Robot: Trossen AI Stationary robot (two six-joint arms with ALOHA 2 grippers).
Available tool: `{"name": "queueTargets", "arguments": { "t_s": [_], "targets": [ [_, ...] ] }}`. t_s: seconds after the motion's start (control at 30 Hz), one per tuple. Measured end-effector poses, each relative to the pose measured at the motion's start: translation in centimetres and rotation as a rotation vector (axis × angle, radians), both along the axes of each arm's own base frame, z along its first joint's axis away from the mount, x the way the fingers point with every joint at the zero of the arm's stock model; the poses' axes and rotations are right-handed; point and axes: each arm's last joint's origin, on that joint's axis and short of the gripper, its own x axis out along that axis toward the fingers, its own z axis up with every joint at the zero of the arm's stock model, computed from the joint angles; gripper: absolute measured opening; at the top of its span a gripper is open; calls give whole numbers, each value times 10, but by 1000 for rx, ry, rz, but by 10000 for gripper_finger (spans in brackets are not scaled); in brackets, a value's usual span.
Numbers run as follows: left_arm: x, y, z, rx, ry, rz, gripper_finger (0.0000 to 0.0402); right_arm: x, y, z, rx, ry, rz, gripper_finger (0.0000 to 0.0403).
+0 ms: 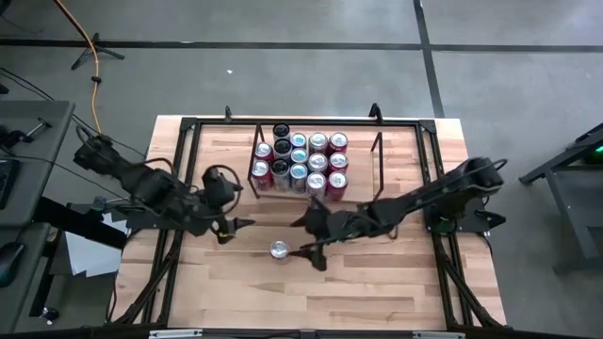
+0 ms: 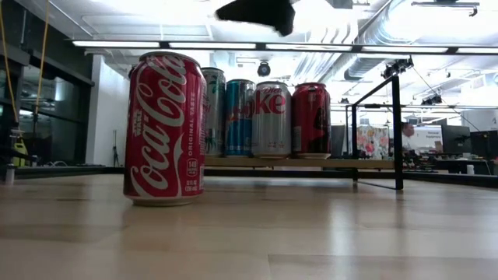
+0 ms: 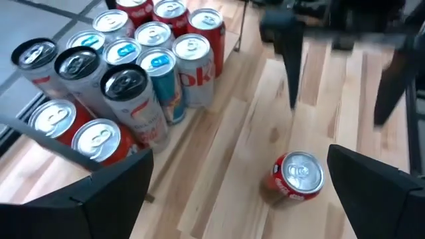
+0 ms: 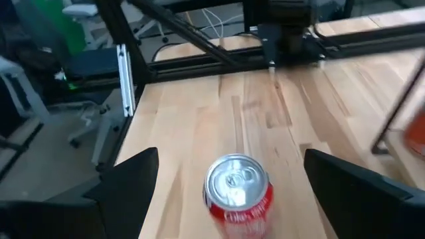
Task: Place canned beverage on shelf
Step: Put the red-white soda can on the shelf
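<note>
On the bare wood near the table's middle, just in front of the shelf (image 1: 316,132), a red can (image 1: 279,250) stands upright and alone, apart from the cans already packed in rows on the shelf top. The right gripper (image 1: 311,254) sits just right of the can with its fingers spread wide and empty; its wrist view looks down on the can's lid between the two fingers. The left gripper (image 1: 240,224) hangs a little to the can's far left, fingers also wide, holding nothing. The step in hand looks like the right arm's grasp of the can. To do it well, the fingers should come down evenly on either side of the can's body, below the rim, and close squarely so it does not tip or skid on the smooth wood. The lift then needs to clear the shelf's front rod, and the can should go to the open space right of the rows without knocking its neighbours.
</note>
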Motion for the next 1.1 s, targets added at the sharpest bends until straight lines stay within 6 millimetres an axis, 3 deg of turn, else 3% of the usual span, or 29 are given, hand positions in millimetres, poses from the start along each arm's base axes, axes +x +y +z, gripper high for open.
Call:
{"name": "queueTargets", "arguments": {
  "t_s": [0.3, 1.1],
  "targets": [
    [-9, 4, 6, -42, -42, 31, 395, 29, 12, -49, -79, -30, 31, 362],
    [-5, 3, 3, -93, -52, 81, 395, 49, 19, -109, -149, -12, 60, 362]
  ]
}}
